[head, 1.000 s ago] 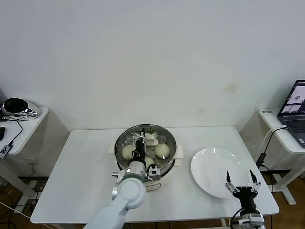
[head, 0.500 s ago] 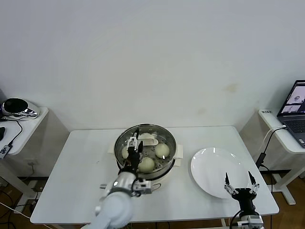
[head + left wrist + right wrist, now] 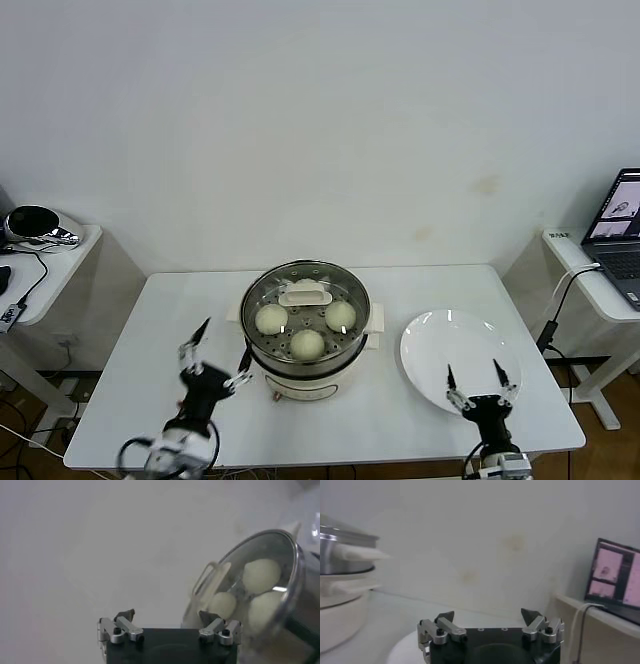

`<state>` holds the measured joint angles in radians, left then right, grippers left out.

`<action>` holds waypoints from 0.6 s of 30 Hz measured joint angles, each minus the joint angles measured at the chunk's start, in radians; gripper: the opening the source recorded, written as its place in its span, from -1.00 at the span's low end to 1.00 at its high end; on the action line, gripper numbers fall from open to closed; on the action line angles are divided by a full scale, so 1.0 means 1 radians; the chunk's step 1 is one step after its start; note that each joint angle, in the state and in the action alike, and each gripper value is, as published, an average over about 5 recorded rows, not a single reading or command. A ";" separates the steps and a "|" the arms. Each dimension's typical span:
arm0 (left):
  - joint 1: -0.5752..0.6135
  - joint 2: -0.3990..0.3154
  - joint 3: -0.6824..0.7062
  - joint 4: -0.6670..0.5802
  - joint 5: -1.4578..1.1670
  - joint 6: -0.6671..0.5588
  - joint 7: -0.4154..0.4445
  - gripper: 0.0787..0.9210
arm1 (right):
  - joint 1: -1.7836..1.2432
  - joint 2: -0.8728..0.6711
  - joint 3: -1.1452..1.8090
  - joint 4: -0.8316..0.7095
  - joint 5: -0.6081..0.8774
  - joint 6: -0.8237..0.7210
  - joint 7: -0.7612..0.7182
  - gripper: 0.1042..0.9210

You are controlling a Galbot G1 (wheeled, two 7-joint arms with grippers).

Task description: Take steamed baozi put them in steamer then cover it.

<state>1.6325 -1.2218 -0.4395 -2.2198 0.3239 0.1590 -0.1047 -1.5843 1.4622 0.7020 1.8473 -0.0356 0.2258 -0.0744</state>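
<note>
Looking from head: steamer (image 3: pixel 305 330) mid-table, cover (image 3: pixel 305 298) on, three baozi (image 3: pixel 307 343) visible inside. Left gripper (image 3: pixel 215 358) spread, empty, near the steamer's left. Right gripper (image 3: pixel 472 383) spread over plate (image 3: pixel 440 345). Left wrist: steamer (image 3: pixel 280 610) off to one side of the prongs.

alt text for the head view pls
A steel steamer sits mid-table under its glass cover, three baozi visible inside. The left claw hangs open beside it; the right claw hangs open over a white plate.

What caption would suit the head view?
Cover on steamer, three baozi showing; left gripper and right gripper open nearby.
</note>
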 measured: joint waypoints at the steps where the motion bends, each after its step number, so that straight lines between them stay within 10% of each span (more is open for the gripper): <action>1: 0.027 -0.007 -0.019 0.002 -0.057 -0.023 -0.015 0.77 | -0.003 -0.004 -0.009 0.002 0.004 -0.001 -0.002 0.76; 18: 0.186 -0.097 -0.138 0.120 -0.533 -0.207 -0.105 0.77 | -0.078 -0.028 -0.099 0.038 0.077 -0.020 -0.025 0.76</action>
<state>1.8181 -1.3193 -0.5778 -2.0997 -0.2087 -0.0480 -0.2099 -1.6627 1.4341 0.6026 1.8857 0.0416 0.2061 -0.0994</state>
